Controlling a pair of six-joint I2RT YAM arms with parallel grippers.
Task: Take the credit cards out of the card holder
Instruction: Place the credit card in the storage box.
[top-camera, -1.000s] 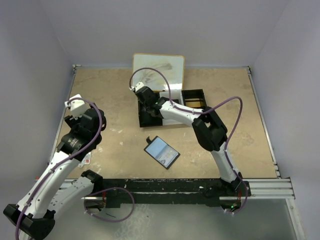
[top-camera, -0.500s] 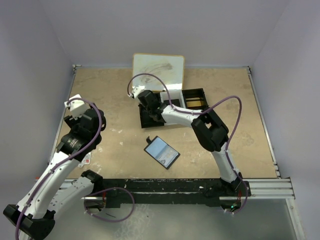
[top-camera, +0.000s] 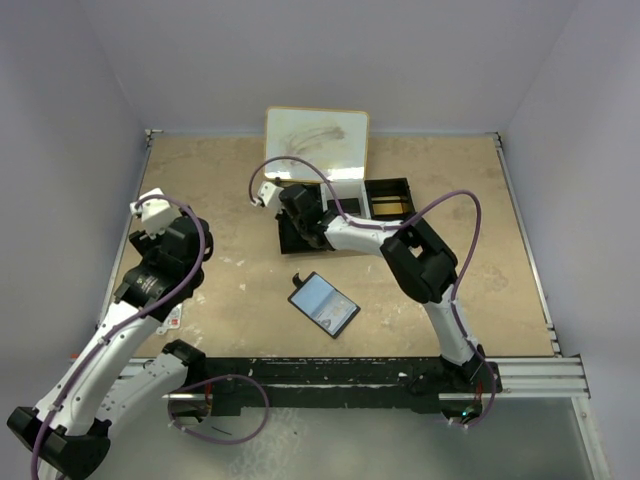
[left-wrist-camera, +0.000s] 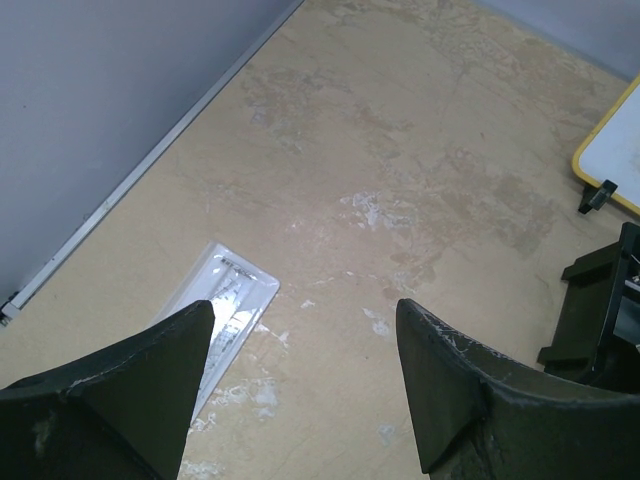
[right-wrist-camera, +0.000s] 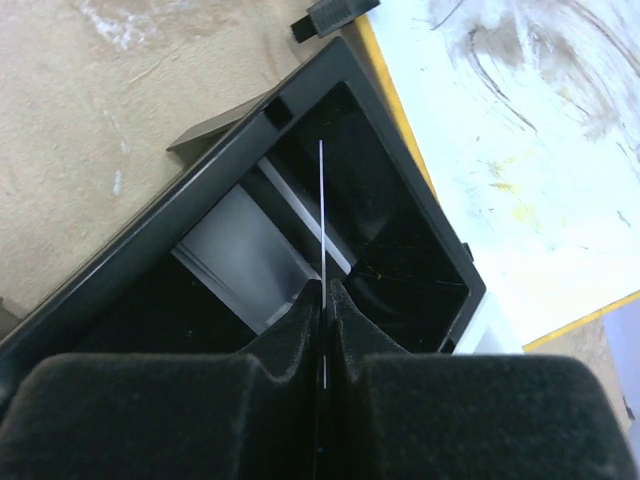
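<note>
The card holder (top-camera: 323, 304) lies open on the table in front of the arms, its grey-blue inside facing up. My right gripper (top-camera: 297, 212) (right-wrist-camera: 323, 290) hangs over the left compartment of the black tray (top-camera: 390, 182) (right-wrist-camera: 180, 205). It is shut on a thin credit card (right-wrist-camera: 321, 200), seen edge-on and standing up between the pads. Grey cards (right-wrist-camera: 240, 255) lie flat on the floor of that compartment. My left gripper (top-camera: 160, 235) (left-wrist-camera: 302, 310) stays open at the table's left side, nothing between its fingers.
A yellow-framed whiteboard (top-camera: 317, 140) (right-wrist-camera: 520, 150) lies behind the tray at the back. A white plastic packet (left-wrist-camera: 225, 305) rests on the table under the left gripper, near the left wall. Walls close the table on three sides.
The right wrist has turned and shifted slightly left over the tray, card still between its fingers. The left arm and the card holder have not moved.
</note>
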